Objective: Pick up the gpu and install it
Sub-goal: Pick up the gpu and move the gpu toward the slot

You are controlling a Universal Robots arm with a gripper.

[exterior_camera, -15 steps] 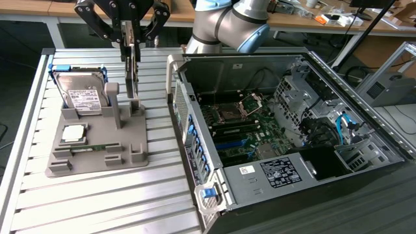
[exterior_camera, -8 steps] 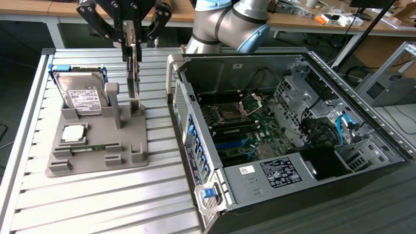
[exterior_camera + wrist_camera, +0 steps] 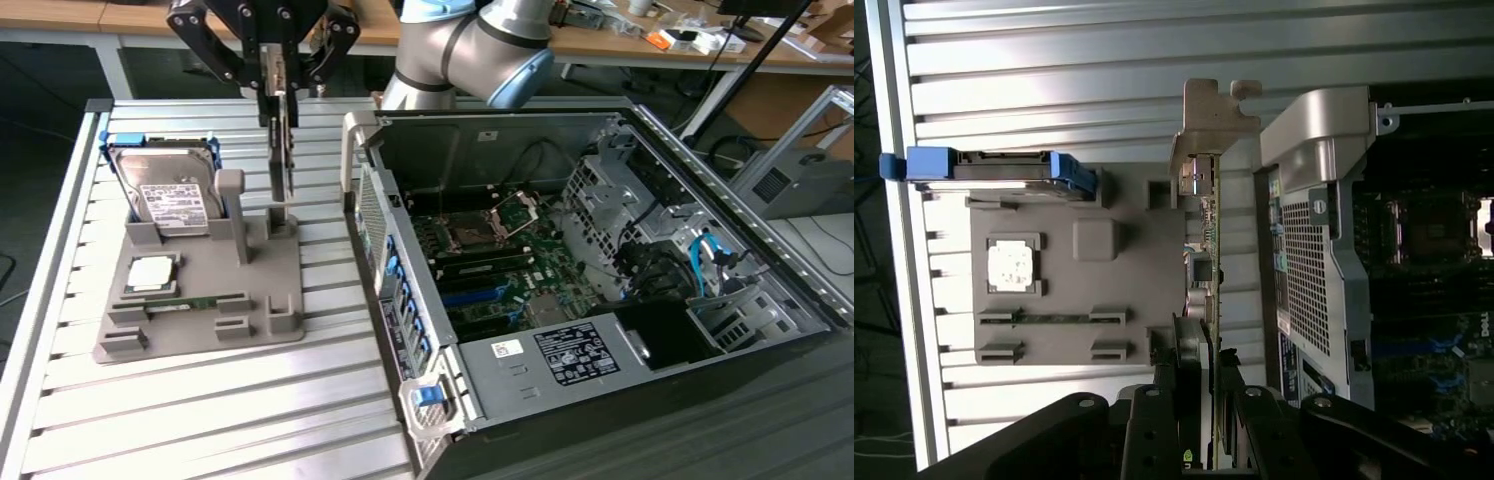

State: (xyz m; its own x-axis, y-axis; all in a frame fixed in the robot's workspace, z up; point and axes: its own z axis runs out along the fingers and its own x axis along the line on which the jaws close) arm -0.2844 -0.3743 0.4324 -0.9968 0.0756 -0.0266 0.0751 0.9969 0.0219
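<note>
Gripper (image 3: 282, 95) clamped on the gpu (image 3: 280, 160), which I see upright over the gray holder (image 3: 267, 290). Hard drive (image 3: 171, 200) stands in that holder nearby; open computer case (image 3: 467, 150) sits alongside.

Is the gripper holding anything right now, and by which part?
Yes: the gripper clamps the thin, flat green circuit card, held edge-on, by its upper edge.

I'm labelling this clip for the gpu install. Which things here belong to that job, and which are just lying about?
In the job:
gpu, edge-on, gripped at its top
gripper
open case
grey holder under the gpu

Lying about:
hard drive
chip
memory strip
</note>
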